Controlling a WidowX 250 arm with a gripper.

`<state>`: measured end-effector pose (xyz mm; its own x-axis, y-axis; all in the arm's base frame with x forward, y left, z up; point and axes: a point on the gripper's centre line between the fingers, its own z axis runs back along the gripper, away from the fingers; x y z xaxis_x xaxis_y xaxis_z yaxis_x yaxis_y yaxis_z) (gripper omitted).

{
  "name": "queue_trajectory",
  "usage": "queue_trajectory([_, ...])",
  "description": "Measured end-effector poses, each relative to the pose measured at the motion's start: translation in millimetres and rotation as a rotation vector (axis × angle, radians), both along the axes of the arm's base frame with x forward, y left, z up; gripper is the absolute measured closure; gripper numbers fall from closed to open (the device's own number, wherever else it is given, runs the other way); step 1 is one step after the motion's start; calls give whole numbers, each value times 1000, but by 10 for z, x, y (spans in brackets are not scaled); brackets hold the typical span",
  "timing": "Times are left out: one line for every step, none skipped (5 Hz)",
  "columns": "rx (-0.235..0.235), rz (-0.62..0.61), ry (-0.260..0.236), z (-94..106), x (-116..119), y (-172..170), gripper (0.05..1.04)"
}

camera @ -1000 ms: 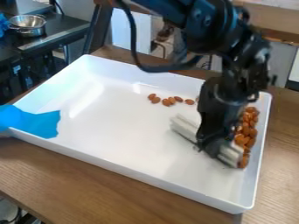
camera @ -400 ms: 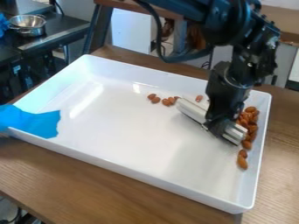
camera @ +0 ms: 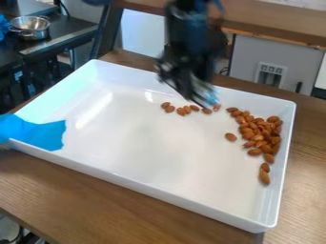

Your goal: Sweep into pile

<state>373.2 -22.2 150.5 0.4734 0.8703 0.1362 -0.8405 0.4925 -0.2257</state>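
Arm (camera: 189, 52) moved L, tray rim (camera: 127, 183) pt. blocked

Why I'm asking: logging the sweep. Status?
Gripper over far side of tray. Almonds split: right pile, far row. Blue sheet over left corner, away from almonds.

1. Arm (camera: 194, 28): black nearly all over, chunky, blocky build, uneven outline.
2. Bluish tint on upper section, near top edge; narrow curved blue strip on its right side, cable or sheen, can't tell.
3. Hand (camera: 202, 96): black too, narrower than arm, jagged edges, small whitish glints on left side.
4. Pale blue patch at hand's lower end.
5. Screws, markings: can't make out.
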Motion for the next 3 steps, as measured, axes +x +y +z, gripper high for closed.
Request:
queue_trajectory([48,-234,83,-69,-229,344,703])
queue_trajectory([183,-419,135,-239,-344,746,704])
queue_trajectory([290,-588,162,-423,-256,877,704])
